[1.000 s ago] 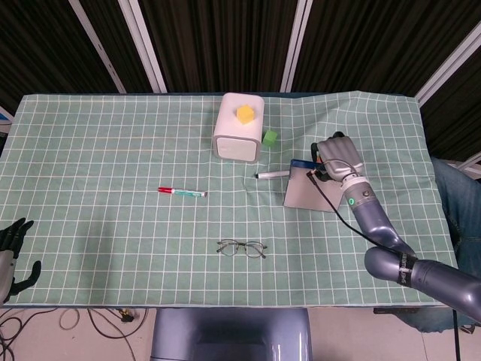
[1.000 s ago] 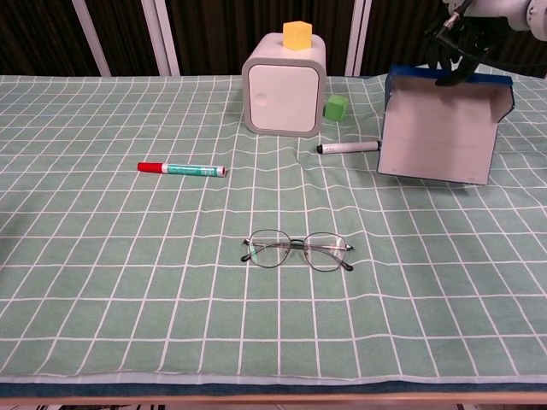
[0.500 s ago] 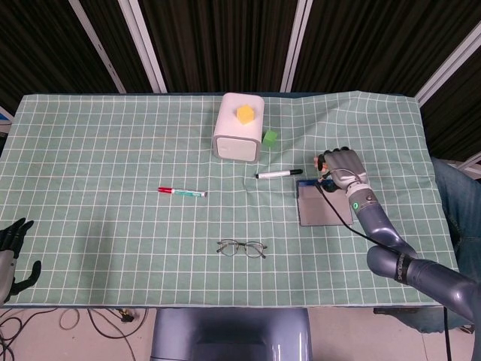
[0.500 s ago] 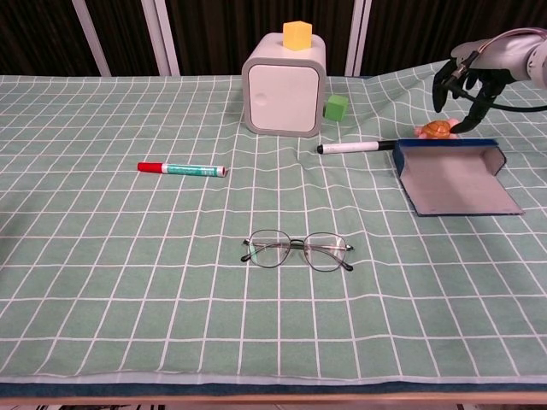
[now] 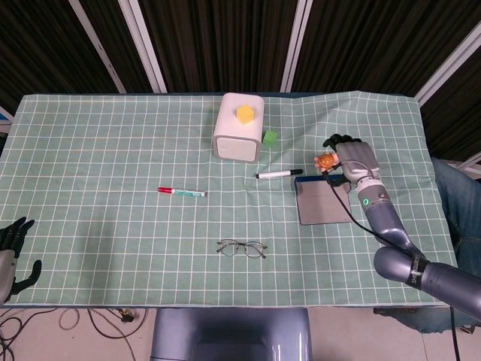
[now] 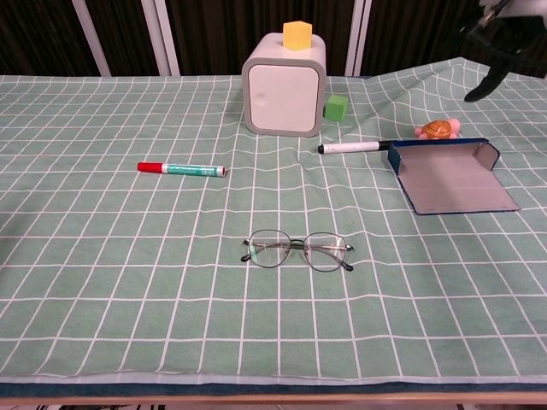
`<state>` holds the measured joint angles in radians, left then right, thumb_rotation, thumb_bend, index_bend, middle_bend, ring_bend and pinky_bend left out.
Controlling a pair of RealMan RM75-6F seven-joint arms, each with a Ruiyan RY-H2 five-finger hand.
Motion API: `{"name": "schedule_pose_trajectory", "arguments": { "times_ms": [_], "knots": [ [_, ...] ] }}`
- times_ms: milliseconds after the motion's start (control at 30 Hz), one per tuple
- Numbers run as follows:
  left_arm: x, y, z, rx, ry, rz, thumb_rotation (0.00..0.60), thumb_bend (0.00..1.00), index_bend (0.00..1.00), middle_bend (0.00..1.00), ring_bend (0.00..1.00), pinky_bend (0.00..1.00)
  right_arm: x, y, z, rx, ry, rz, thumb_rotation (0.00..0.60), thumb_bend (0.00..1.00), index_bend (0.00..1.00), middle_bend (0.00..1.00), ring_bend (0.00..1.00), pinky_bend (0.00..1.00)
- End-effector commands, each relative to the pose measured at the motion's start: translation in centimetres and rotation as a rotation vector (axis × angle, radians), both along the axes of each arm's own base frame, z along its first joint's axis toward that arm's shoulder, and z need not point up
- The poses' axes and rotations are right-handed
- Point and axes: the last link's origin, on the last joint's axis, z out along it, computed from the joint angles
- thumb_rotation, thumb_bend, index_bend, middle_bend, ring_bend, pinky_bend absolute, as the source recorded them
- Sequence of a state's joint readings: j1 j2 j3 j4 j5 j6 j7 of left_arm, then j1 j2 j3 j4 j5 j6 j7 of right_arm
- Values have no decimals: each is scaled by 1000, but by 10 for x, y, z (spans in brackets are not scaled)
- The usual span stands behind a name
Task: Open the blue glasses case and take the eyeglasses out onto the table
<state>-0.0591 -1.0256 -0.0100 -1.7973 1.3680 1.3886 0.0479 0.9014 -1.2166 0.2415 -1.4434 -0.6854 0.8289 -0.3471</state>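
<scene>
Since a second ago the blue glasses case (image 6: 453,178) has come down from standing tilted in the right hand's grip to lying flat and open on the cloth, and the right hand (image 5: 353,156) has lifted away from it.

Nearest the robot, the left hand (image 5: 12,252) hovers over the table's near left corner with dark fingers apart and nothing in them. On the green checked tablecloth (image 6: 102,256) the eyeglasses (image 6: 297,249) lie by themselves near the front middle, lenses facing the robot and well apart from the case. Farther back to the left lies a red-capped marker (image 6: 182,169). To the right, the open case rests with its pale grey lining up and its blue wall at the far edge. A black-capped marker (image 6: 352,147) lies just beside that far left corner, and a small orange turtle toy (image 6: 438,129) sits just behind the case. The right hand hovers above the case's far right side, holding nothing; its fingers look loosely apart, though the chest view cuts most of it off. Farthest back stands a white box (image 6: 284,92) with a yellow block (image 6: 297,35) on top and a green block (image 6: 336,107) beside it.
</scene>
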Motion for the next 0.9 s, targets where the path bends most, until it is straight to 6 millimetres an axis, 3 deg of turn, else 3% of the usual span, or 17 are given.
{"name": "schedule_pose_trajectory", "arguments": {
  "times_ms": [33, 167, 367, 633, 900],
  "knots": [
    [1, -1, 0, 2, 8, -14, 600, 454, 19, 0, 0, 0, 0, 16, 40, -112, -67, 1, 600, 192, 257, 177, 167, 223],
    [4, -2, -1, 3, 16, -37, 600, 454, 19, 0, 0, 0, -11, 44, 65, -175, -110, 7, 600, 192, 257, 177, 167, 223],
    [10, -4, 0, 20, 32, -101, 600, 454, 19, 0, 0, 0, -33, 103, 78, -216, -153, 55, 600, 192, 257, 177, 166, 223],
    [18, -6, 1, 35, 39, -173, 600, 454, 19, 0, 0, 0, -69, 192, 57, -259, -70, 140, 600, 180, 257, 177, 163, 223],
    [23, -8, 3, 33, 46, -221, 600, 453, 18, 0, 0, 0, -96, 245, 37, -261, -45, 124, 600, 179, 256, 177, 163, 223]
  ]
}}
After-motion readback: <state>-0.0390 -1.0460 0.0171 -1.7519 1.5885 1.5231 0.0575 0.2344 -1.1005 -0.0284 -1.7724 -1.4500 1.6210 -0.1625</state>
